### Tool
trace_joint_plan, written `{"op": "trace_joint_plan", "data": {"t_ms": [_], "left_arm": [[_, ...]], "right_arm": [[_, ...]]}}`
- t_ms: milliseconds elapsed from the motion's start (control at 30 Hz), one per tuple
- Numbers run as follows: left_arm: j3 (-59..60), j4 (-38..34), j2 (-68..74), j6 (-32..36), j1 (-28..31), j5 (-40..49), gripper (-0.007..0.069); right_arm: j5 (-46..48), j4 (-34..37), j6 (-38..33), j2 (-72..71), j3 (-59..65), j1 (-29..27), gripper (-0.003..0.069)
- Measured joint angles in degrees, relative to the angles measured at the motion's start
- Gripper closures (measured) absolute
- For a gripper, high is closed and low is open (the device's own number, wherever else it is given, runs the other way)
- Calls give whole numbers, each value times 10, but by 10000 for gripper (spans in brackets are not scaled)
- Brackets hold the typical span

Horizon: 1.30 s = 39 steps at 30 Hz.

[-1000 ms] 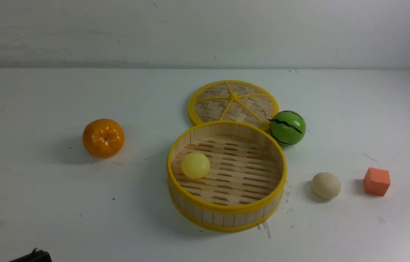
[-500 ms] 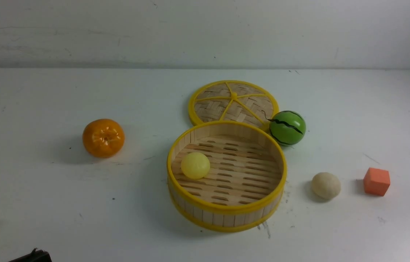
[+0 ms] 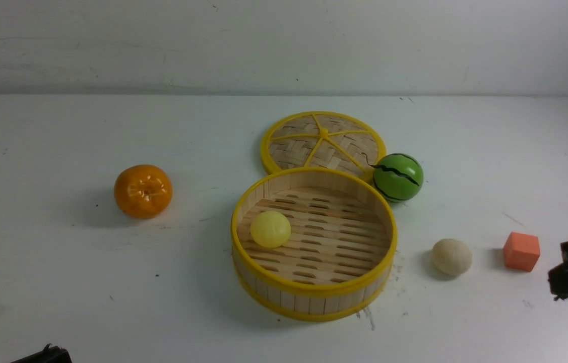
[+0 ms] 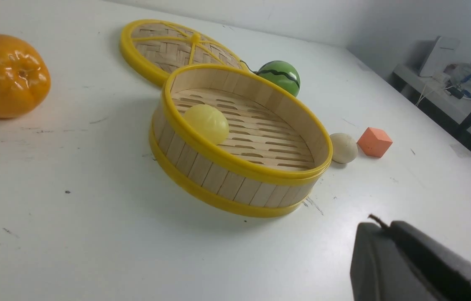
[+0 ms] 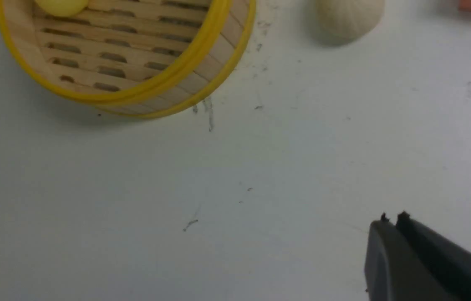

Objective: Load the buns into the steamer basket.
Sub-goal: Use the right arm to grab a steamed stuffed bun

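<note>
Yellow bun (image 4: 207, 123) inside steamer basket (image 4: 241, 138), orange tangerine (image 4: 7, 76) apart, tool (image 4: 379, 223) nearby

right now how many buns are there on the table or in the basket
2: the yellow bun inside the basket, near its left side; the cream bun on the table, between basket and red block.

"What colour is that arm coming in on the right?"

"Matte black, the right gripper (image 3: 558, 269), with chunky, layered, ridged edges!"

"And the left gripper (image 4: 379, 225)?"

"Dark too, charcoal going greyish: long, narrow fingers (image 4: 419, 259), side by side, and a small dark spike at the tip!"

"The right one's fingers (image 5: 423, 255)?"

"Same slim grey-black, tiny jagged points on the ends!"
</note>
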Motion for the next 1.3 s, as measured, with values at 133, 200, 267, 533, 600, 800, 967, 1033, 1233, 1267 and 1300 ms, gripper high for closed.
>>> {"op": "trace_joint_plan", "data": {"t_ms": [133, 200, 267, 533, 600, 800, 967, 1033, 1233, 1267, 1300], "left_arm": [[0, 0, 0, 0, 0, 0, 603], [0, 0, 0, 0, 0, 0, 603], [0, 0, 0, 0, 0, 0, 601], [0, 0, -2, 0, 0, 0, 596], [0, 0, -3, 0, 0, 0, 596], [0, 0, -3, 0, 0, 0, 596], [0, 0, -3, 0, 0, 0, 596], [0, 0, -3, 0, 0, 0, 594], [0, 0, -3, 0, 0, 0, 585], [0, 0, -3, 0, 0, 0, 585], [0, 0, -3, 0, 0, 0, 585]], "right_arm": [[0, -20, 12, 80, -66, 142, 653], [0, -42, 31, 97, -90, 187, 654], [-1, -67, 51, 106, -108, 217, 654], [3, -190, 118, 122, -144, 209, 654], [7, -196, 118, 134, -144, 182, 652], [7, -199, 114, 184, -144, 94, 647], [3, -196, 106, 236, -144, 33, 642], [-7, -194, 101, 259, -145, 14, 638], [-12, -114, 66, 349, -204, -5, 592], [-12, -103, 60, 364, -215, -2, 578], [-11, -92, 56, 379, -230, 5, 554]]}}
